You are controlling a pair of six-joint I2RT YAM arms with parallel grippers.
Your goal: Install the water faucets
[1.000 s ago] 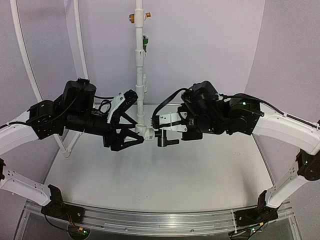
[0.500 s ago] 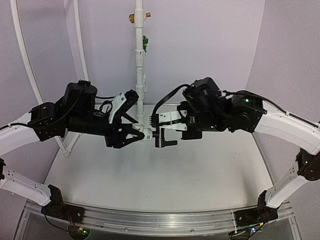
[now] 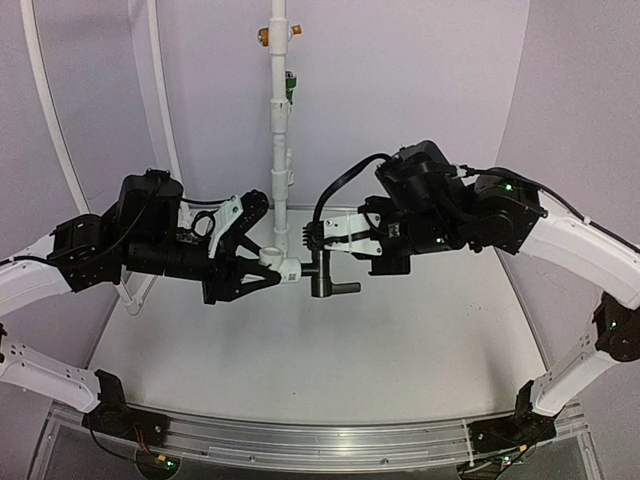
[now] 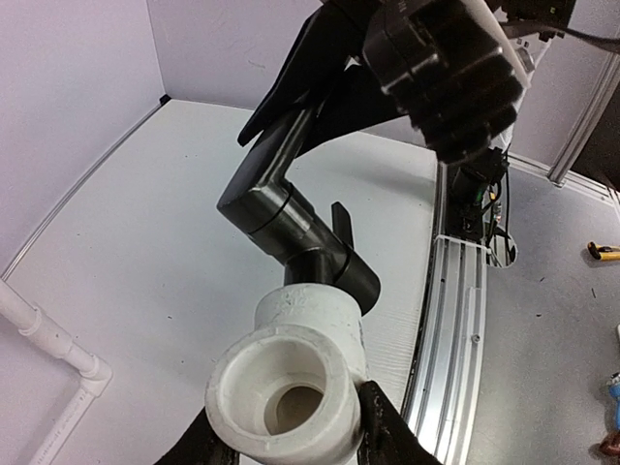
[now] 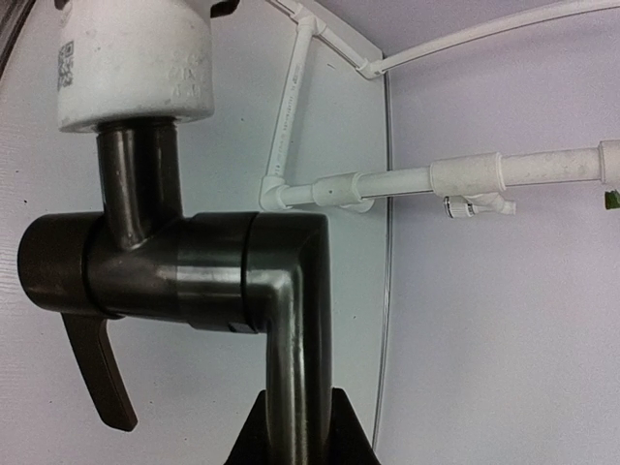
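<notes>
The water faucet (image 3: 322, 277) is a dark metal tap with a bent spout and a short lever. My right gripper (image 3: 314, 242) is shut on its spout, seen close in the right wrist view as the faucet (image 5: 194, 266) between the gripper's (image 5: 295, 438) black fingers. The faucet's stem sits in a white elbow fitting (image 3: 282, 265). My left gripper (image 3: 266, 266) is shut on that fitting (image 4: 291, 378), one finger on each side, its open socket facing the left wrist camera. Beyond the fitting there, the faucet (image 4: 291, 218) angles up toward the right arm.
A tall white pipe (image 3: 279, 120) stands at the back centre with an orange fitting (image 3: 264, 36) and a green one (image 3: 290, 85) near its top. White curved tubes (image 3: 55, 130) rise at the left. An aluminium rail (image 3: 300, 435) runs along the near edge.
My left gripper has closed onto the white elbow fitting. Both arms have shifted slightly, and the faucet and fitting now sit a little lower and nearer.
</notes>
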